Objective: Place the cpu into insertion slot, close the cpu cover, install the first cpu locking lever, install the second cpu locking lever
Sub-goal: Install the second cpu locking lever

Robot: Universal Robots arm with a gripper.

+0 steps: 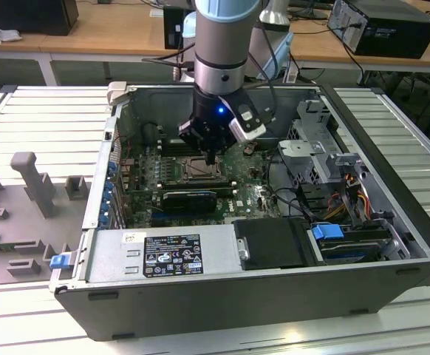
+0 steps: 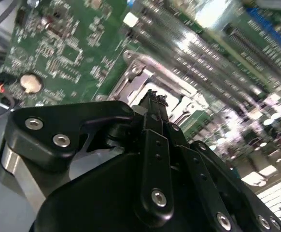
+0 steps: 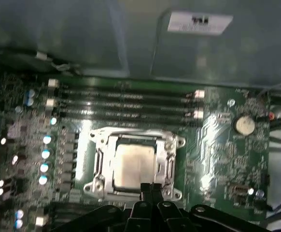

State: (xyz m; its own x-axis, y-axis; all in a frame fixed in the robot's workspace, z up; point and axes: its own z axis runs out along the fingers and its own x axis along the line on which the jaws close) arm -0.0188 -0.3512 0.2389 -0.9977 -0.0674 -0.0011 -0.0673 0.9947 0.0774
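Observation:
In the first wrist view the cpu (image 3: 133, 164) lies flat in the insertion slot (image 3: 98, 162), its pale metal top facing up. The cpu cover (image 3: 172, 145) is down over it, and its silvery frame rings the chip. My gripper (image 3: 150, 187) is shut, its two black fingers pressed together with nothing visible between them, and its tip is at the near edge of the cover. In the second wrist view the gripper (image 2: 152, 99) points down at the cover (image 2: 135, 72). In the exterior view the gripper (image 1: 210, 157) hangs just over the slot (image 1: 199, 168) inside the open computer case.
Long memory slots (image 3: 126, 104) run beside the socket. A coin battery (image 3: 244, 124) sits on the green board. The exterior view also has a black card (image 1: 189, 198), the power supply (image 1: 163, 255), loose cables (image 1: 296, 200) and a drive cage (image 1: 326, 148), all close inside the case walls (image 1: 97, 177).

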